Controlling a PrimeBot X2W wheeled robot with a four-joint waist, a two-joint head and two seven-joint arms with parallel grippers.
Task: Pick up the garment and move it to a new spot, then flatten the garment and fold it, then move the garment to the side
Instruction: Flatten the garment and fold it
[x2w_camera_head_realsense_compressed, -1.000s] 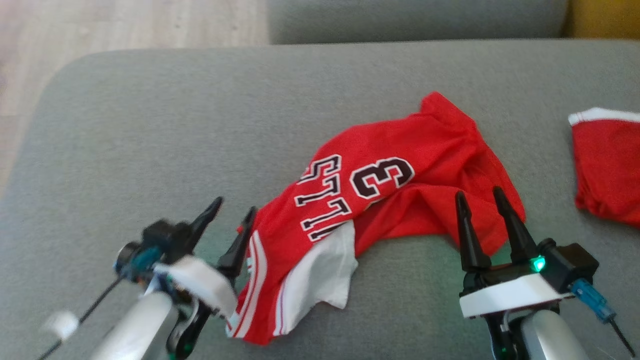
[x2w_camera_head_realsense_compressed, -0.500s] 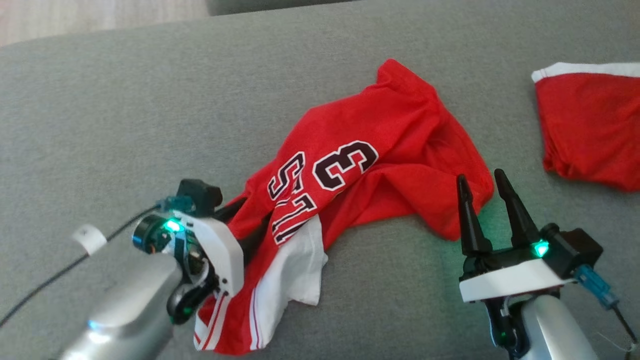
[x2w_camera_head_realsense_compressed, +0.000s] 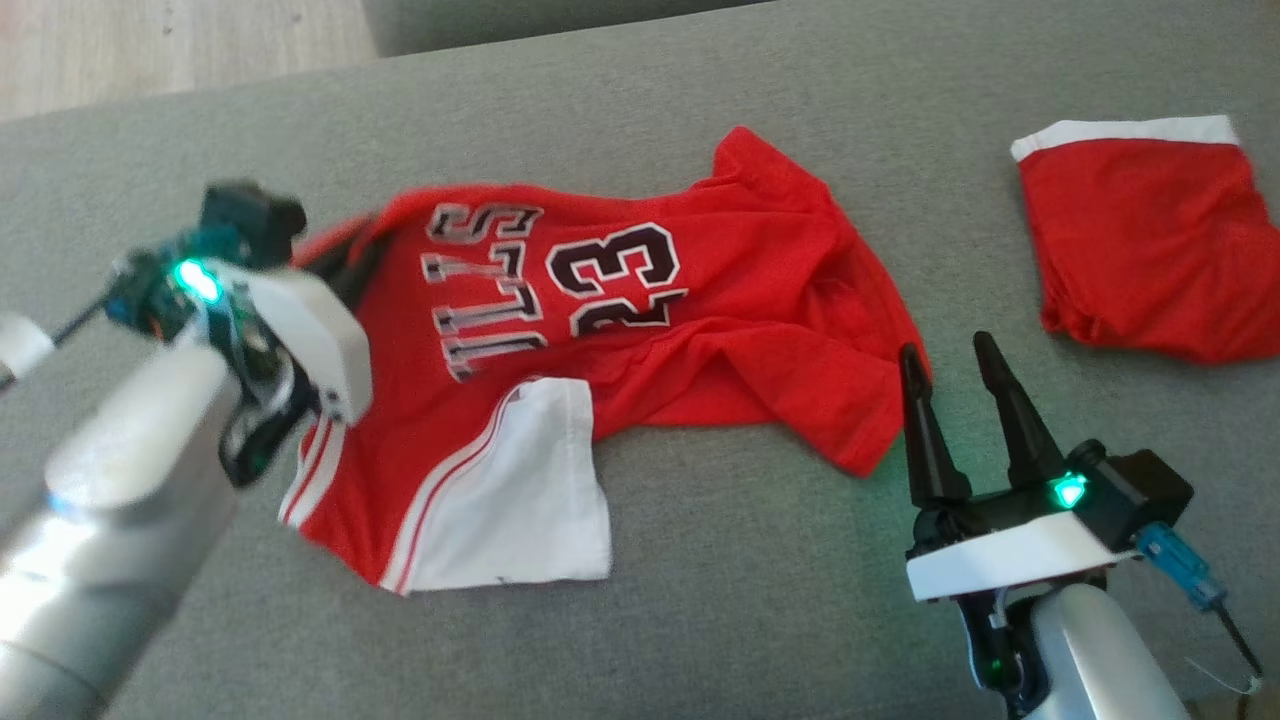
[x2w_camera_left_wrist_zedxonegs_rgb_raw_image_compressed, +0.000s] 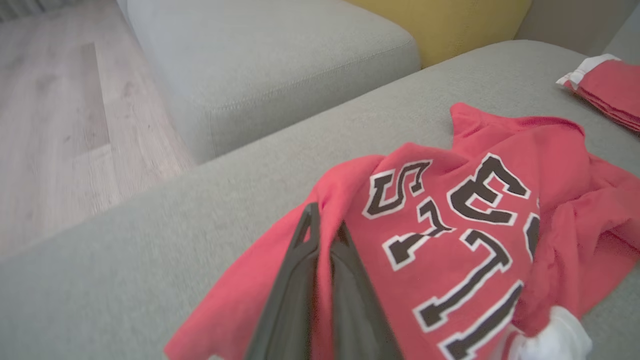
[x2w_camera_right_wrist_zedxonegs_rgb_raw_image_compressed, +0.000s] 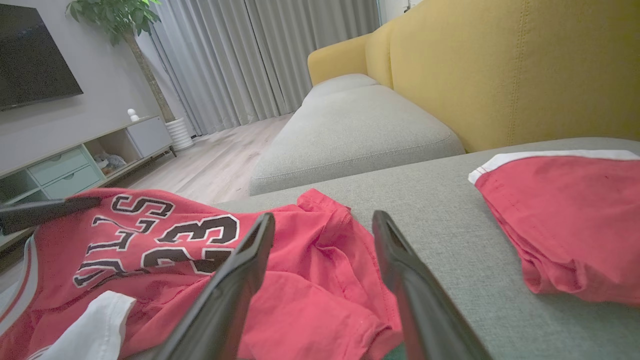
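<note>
Now: garment (x2w_camera_head_realsense_compressed: 700, 320) = red sleeveless jersey w/ black-and-white lettering + "23". It lies crumpled on the grey sofa seat (x2w_camera_head_realsense_compressed: 700, 640), centre-left in head view. Long axis runs approx left–right across that view at a slight tilt, left end a bit nearer the robot. It is widest at left and narrows to a wrinkled corner at right, by the R gripper. Numerals lie turned on their side, tops toward the left. Letters just left of them lie turned on their side, running near-to-far w/ the S farthest. A white panel (x2w_camera_head_realsense_compressed: 520, 500) w/ red stripes is folded over at the near-left edge. A small red point of cloth juts toward the far side at the garment's upper right. Neck end vs hem end: can't tell, too rumpled.

L gripper (x2w_camera_left_wrist_zedxonegs_rgb_raw_image_compressed: 326, 225): fingers closed together, pinching the garment's far-left edge. Its wrist view shows red cloth nipped betw. the two dark fingers and draped round them.

R gripper (x2w_camera_head_realsense_compressed: 945, 350): fingers spread wide, holding nothing, tips just beside the garment's right corner. Touching or not, can't tell.

Second red item (x2w_camera_head_realsense_compressed: 1140, 250) w/ white band lies on the same seat at far right, well apart from the garment. Wood floor (x2w_camera_head_realsense_compressed: 150, 50) lies beyond the seat's far-left corner. Yellow sofa back (x2w_camera_right_wrist_zedxonegs_rgb_raw_image_compressed: 500, 65) is behind, per R wrist view.
</note>
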